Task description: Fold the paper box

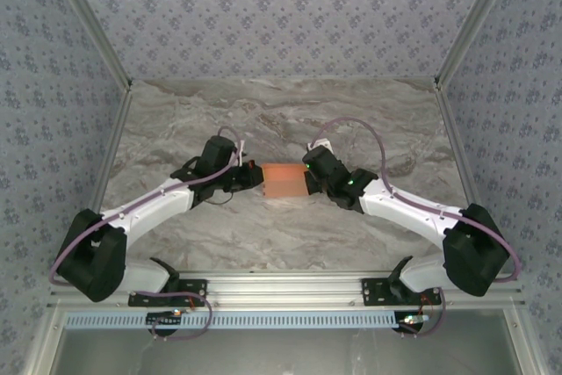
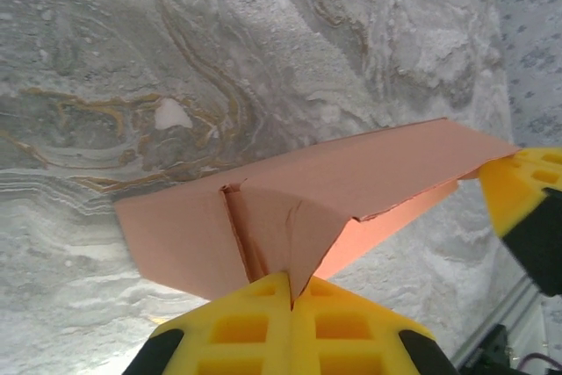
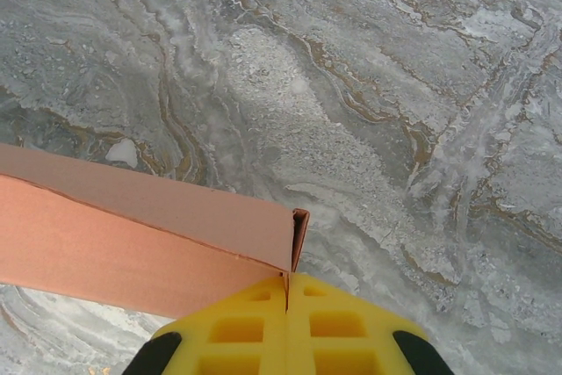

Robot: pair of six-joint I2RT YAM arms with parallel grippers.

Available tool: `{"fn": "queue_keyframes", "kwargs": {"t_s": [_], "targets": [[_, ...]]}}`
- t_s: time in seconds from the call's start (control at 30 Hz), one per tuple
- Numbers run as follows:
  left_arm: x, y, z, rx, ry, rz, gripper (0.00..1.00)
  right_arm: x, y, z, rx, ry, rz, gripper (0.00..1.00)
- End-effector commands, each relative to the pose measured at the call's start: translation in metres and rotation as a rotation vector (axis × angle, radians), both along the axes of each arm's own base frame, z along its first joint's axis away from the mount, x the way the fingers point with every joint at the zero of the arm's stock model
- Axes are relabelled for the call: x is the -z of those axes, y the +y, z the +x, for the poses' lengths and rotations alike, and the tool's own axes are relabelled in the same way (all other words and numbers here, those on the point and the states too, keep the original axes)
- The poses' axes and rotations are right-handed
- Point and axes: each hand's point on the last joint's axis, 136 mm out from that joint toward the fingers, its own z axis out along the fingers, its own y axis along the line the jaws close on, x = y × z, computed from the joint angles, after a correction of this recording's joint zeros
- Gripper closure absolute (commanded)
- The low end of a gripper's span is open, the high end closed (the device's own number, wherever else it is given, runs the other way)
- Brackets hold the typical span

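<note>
Both ends of the paper box (image 1: 283,180), centre frame, are pinched — left gripper (image 2: 290,292) clamped on a flap, right gripper (image 3: 287,292) on a corner — likely bracing it for folding.

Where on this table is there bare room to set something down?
Bare marble table runs along the back wall, behind the paper box. Another free strip lies between the box and the near rail. The centre is crowded: left end effector and right end effector both pinch the box ends.
</note>
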Motion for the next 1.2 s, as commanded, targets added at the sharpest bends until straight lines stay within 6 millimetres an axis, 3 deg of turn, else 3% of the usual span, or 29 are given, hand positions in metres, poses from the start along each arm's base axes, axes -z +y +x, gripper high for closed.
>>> {"fn": "queue_keyframes", "kwargs": {"t_s": [0.0,0.17,0.43,0.67,1.17], "targets": [[-0.003,0.011,0.003,-0.011,-0.063,0.103,1.00,0.013,-0.005,-0.007,0.004,0.051,-0.053,1.00],[0.005,0.014,0.003,0.004,-0.067,0.148,0.98,0.013,-0.005,-0.007,0.004,0.051,-0.057,1.00],[-0.022,0.012,0.006,0.013,-0.132,0.121,0.82,0.011,-0.004,-0.006,0.002,0.050,-0.056,1.00],[-0.033,0.012,0.007,0.014,-0.150,0.117,0.68,0.011,-0.004,-0.006,0.003,0.051,-0.058,1.00],[-0.048,0.005,0.016,0.032,-0.216,0.102,0.52,0.011,-0.003,-0.006,0.000,0.049,-0.058,1.00]]}}
